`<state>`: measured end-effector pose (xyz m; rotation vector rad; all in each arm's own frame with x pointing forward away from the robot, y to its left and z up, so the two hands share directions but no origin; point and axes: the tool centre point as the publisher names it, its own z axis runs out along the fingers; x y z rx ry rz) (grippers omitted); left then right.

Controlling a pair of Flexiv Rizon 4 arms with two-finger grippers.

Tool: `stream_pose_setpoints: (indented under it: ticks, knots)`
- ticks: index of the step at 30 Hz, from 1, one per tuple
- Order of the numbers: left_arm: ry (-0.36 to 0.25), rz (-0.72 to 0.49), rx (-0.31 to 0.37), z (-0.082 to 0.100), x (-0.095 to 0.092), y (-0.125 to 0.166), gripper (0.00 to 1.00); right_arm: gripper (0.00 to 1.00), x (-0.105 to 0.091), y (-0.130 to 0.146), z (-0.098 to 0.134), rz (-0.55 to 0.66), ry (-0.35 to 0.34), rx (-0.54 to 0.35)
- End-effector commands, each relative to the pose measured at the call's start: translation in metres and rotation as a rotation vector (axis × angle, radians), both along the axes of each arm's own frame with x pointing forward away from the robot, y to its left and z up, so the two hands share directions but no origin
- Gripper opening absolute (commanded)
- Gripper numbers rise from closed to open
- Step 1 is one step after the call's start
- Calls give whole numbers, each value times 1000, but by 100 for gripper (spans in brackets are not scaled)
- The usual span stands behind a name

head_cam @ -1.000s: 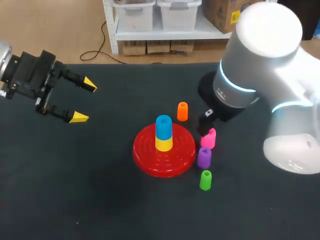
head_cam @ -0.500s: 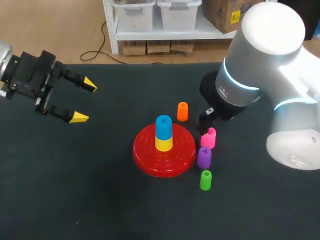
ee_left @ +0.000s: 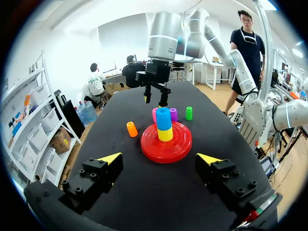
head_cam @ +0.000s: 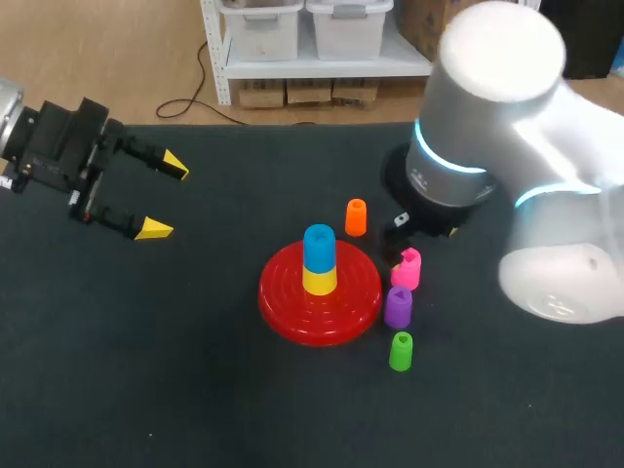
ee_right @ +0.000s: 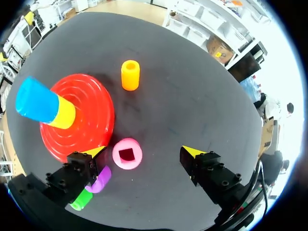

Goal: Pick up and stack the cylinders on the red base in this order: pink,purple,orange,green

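Right wrist view: the pink plastic cylinder [ee_right: 127, 153] is shown upright on the black tabletop [ee_right: 192, 96] beside the red round base [ee_right: 91, 108], between the spread fingers of the right gripper [ee_right: 144, 152]. The fingers of the left gripper [head_cam: 164, 197] are held apart.

White right arm [head_cam: 507, 97] with glowing blue ring, black, yellow-tipped left claw [head_cam: 164, 197], visible screw heads

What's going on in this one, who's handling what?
The right gripper hovers open above the pink cylinder, not gripping it. The purple cylinder, orange cylinder and green cylinder stand on the table beside the red base, which carries a yellow cylinder with a blue cylinder on top. The left gripper is open, off to the side, empty.
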<state>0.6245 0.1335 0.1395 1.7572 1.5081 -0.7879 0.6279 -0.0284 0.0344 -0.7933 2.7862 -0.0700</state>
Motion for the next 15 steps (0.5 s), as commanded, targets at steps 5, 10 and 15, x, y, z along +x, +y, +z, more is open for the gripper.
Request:
stream_pose_setpoints:
  ticks: [5,10,15]
  knots:
    - [-3,-2,-2,-1,0,1,100,100,6,14,-2,-21,67,-14]
    - [-3,-2,-2,-1,0,1,100,100,2,13,-3,-25,96,-3]
    - [-3,-2,-2,-1,0,1,100,100,-2,10,-3,-25,115,17]
